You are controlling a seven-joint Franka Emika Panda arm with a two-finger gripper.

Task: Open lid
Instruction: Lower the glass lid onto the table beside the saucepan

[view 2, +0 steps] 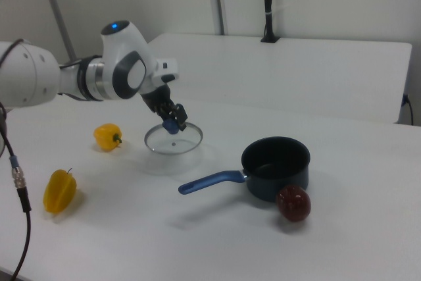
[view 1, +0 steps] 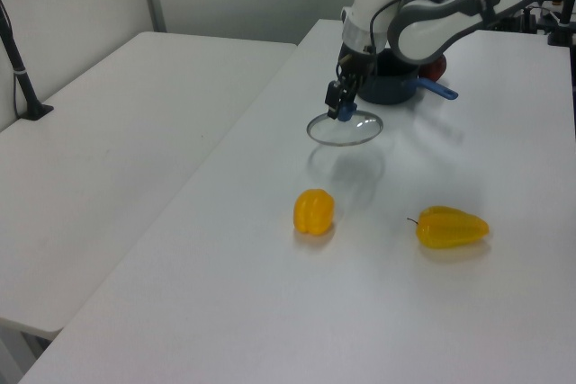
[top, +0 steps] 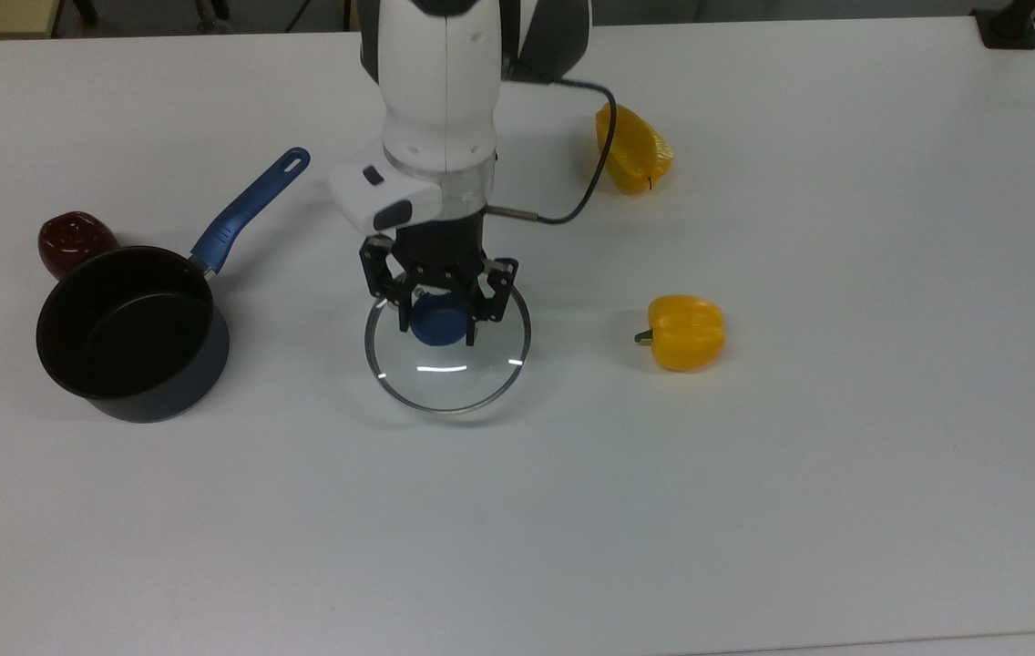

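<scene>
The lid (top: 452, 377), a clear glass disc with a thin metal rim and a blue knob, hangs a little above the white table, casting a shadow beneath. My gripper (top: 440, 320) is shut on the blue knob from above. In the left view the lid (view 1: 347, 131) hangs under the gripper (view 1: 340, 112); in the right view the lid (view 2: 173, 141) is level below the gripper (view 2: 172, 125). The dark blue saucepan (top: 164, 399) stands uncovered and empty at the top view's left, its long blue handle (top: 249, 208) pointing up and right, well apart from the lid.
A dark red round fruit (top: 71, 239) sits against the saucepan's far side. Two yellow peppers lie to the top view's right, one (top: 686, 333) near the lid and one (top: 631, 150) beside the arm's black cable (top: 572, 205).
</scene>
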